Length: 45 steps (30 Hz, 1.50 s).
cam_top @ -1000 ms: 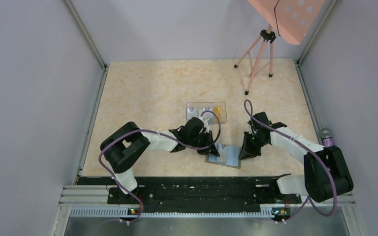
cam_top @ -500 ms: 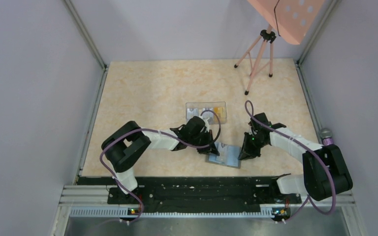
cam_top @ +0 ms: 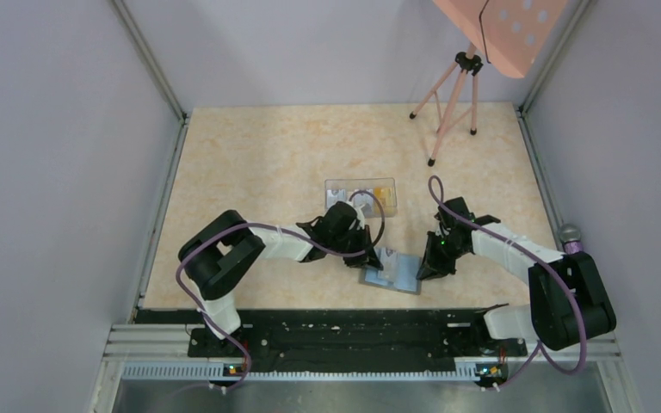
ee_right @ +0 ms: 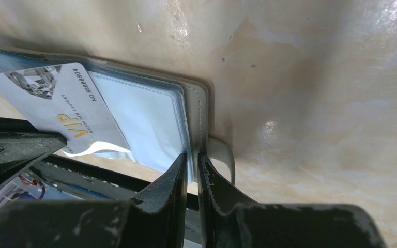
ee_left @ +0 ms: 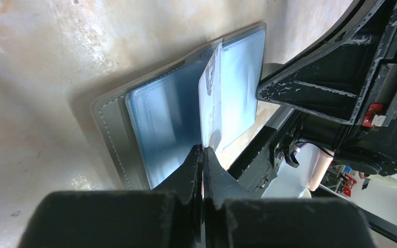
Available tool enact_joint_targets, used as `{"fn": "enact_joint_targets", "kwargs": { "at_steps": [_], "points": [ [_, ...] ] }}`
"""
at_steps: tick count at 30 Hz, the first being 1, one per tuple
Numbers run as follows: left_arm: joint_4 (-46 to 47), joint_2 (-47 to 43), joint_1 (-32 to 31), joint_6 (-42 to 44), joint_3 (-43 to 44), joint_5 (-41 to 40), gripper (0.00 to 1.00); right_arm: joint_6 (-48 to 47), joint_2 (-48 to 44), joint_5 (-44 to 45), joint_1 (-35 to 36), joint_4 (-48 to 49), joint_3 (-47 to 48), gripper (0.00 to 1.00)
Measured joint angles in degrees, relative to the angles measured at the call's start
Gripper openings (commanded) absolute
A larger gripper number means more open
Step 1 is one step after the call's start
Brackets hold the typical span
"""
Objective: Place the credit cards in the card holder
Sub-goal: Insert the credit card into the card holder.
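Note:
The card holder (cam_top: 396,274) lies open near the table's front edge, light blue side up with a grey rim. My left gripper (cam_top: 372,258) is shut on one of the credit cards, a pale grey one (ee_left: 211,98). The card stands edge-on against the blue slots of the card holder (ee_left: 157,116). In the right wrist view that grey card (ee_right: 57,106) reads VIP and leans over the left half of the card holder (ee_right: 144,116). My right gripper (ee_right: 192,157) is shut on the card holder's right edge, beside its snap tab (ee_right: 223,155).
A clear plastic box (cam_top: 361,194) with white cards and one orange-yellow card in it stands just behind the left gripper. A pink tripod (cam_top: 452,103) stands at the back right. Grey walls close in the table on three sides.

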Motion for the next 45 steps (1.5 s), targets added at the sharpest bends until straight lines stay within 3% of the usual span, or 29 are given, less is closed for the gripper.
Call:
{"fn": "enact_joint_targets", "kwargs": {
  "at_steps": [18,32,45],
  "points": [
    [2.71,2.05,-1.51,-3.37,-0.17,0.83,0.0,0.0,0.11,-0.28,0.0,0.09,0.0,0.13],
    [-1.36,-0.31,-2.23,-4.9,-1.01,-1.81,0.0,-0.04,0.26,-0.55,-0.04,0.2,0.0,0.13],
    [1.44,2.99,-2.69,-4.15,0.2,2.03,0.0,-0.04,0.7,-1.49,-0.04,0.55,-0.02,0.13]
  ]
}}
